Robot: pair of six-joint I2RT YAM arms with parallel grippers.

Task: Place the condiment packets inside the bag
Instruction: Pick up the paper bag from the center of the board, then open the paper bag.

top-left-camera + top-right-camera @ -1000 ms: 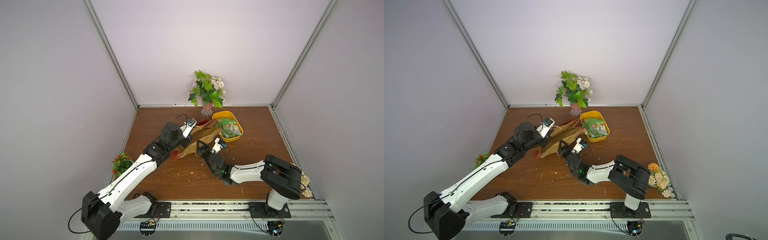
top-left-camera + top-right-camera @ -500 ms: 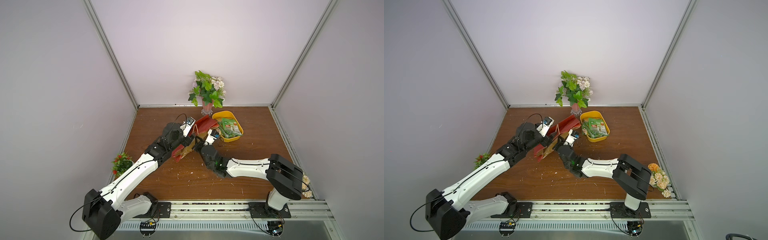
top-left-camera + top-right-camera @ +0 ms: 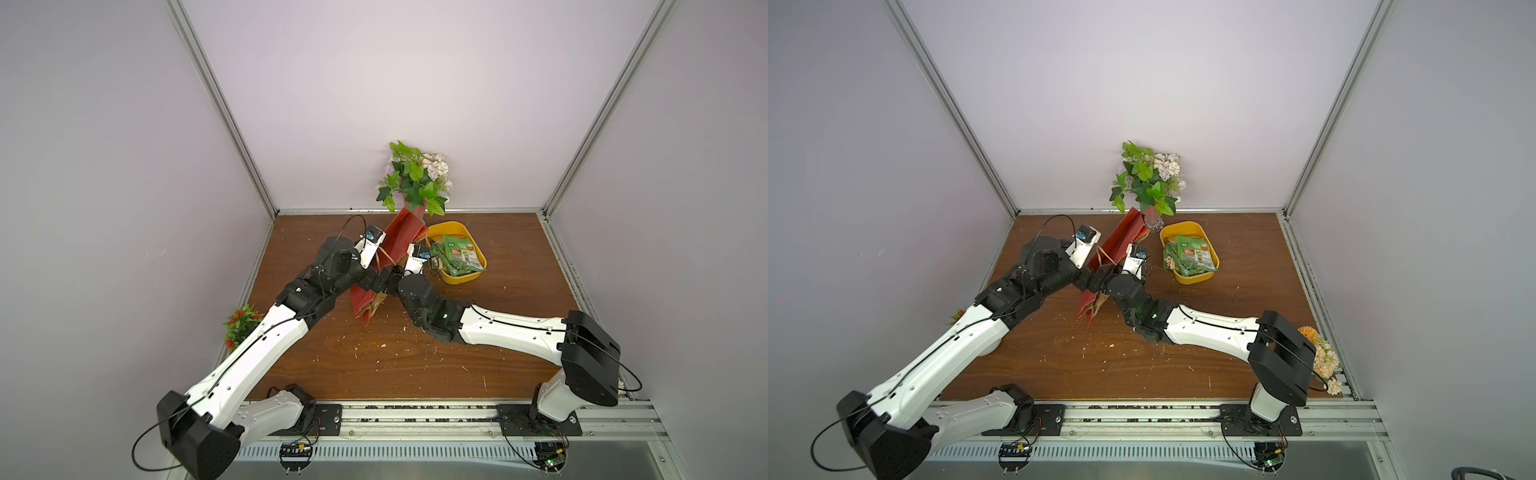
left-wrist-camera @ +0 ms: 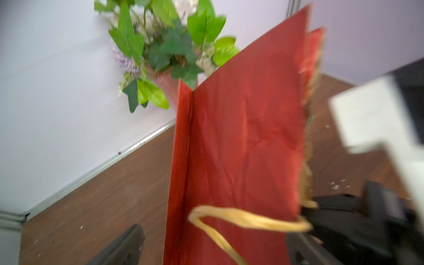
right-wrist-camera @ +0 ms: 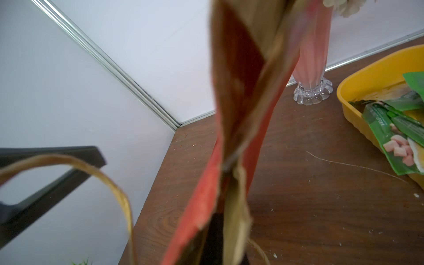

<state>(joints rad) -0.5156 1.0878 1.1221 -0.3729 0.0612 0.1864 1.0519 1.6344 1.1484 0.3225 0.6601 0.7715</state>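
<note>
Lilac panel walls, aluminium corner rails, scuffed brown wood-grain tabletop point(image 3: 415, 365) flecked with white crumbs. Red paper carrier bag point(image 3: 400, 239), creased matte outside and kraft brown inside, is folded nearly flat. It stands tilted on end between both arms, just beside the oval yellow plastic tub point(image 3: 451, 226). Right gripper point(image 5: 218, 234) is pinched tight on the bag's edge. Left gripper point(image 4: 213, 238) has jaws spread with the red panel between them; the visible black finger point(image 4: 124, 245) is clear of the paper. Twisted tan cord handle point(image 4: 247, 219) loops loose. Glossy green condiment packets point(image 3: 459, 257) lie piled in the tub. Ribbed pink glass vase point(image 5: 313, 91) stands behind the bag.
</note>
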